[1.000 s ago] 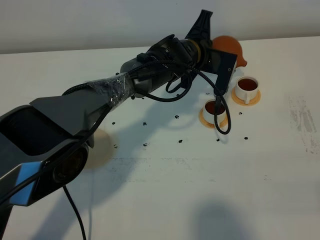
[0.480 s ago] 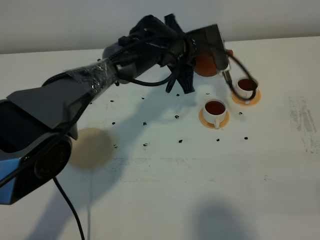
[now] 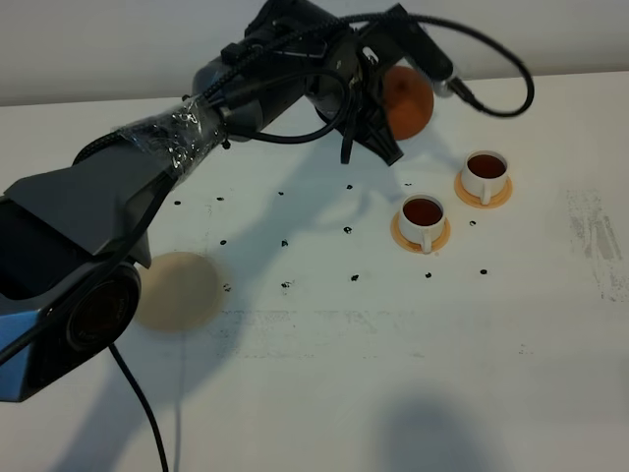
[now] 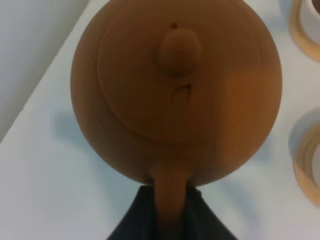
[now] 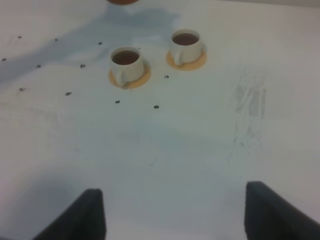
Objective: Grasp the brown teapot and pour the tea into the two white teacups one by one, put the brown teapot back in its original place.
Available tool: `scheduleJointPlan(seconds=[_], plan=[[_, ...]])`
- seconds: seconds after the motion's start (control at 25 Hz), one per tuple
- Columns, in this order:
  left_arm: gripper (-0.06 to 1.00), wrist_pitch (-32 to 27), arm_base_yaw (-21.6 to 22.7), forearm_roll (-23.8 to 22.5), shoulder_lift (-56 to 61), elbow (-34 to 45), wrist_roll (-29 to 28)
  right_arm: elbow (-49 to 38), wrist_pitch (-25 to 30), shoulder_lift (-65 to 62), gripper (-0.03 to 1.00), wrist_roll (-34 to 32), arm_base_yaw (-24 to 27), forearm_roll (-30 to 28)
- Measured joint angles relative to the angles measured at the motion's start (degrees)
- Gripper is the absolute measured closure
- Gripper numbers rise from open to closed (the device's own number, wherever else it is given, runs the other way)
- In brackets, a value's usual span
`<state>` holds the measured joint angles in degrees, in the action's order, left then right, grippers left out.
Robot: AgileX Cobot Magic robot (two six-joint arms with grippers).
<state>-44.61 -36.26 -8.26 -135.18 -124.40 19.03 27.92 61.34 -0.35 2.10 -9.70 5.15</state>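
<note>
left gripper [image 4: 170, 212] clamps handle of round, matte clay brown teapot [image 4: 175, 90] | right gripper [image 5: 172, 212] spread wide

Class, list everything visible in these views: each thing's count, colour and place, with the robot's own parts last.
brown teapot: one, reddish-brown, held above the table's far side.
white teacups: two, white, on saucers right of centre.
tea: dark reddish-brown, in both cups.
saucers: two, orange, one under each cup.
coaster: one, pale tan, table's left, bare.
specks: many, black, scattered mid-table.
table: one, white.
left arm: one, dark grey, reaching to the far side.
left jaws: shut on the teapot's handle.
right jaws: open, dark fingers apart, holding nothing.
</note>
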Motion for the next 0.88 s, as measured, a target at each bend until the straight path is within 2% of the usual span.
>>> scheduleJointPlan(seconds=[0.24,0.88], plan=[[0.84,-0.4,0.0,2.9,-0.7,-0.2,-1.5,0.0,0.0,0.0,0.38,0.0,0.0,0.0],[0.84,0.5,0.0,4.1,-6.3,-0.4,-2.6,0.0,-0.1,0.0,0.38,0.0,0.0,0.0]])
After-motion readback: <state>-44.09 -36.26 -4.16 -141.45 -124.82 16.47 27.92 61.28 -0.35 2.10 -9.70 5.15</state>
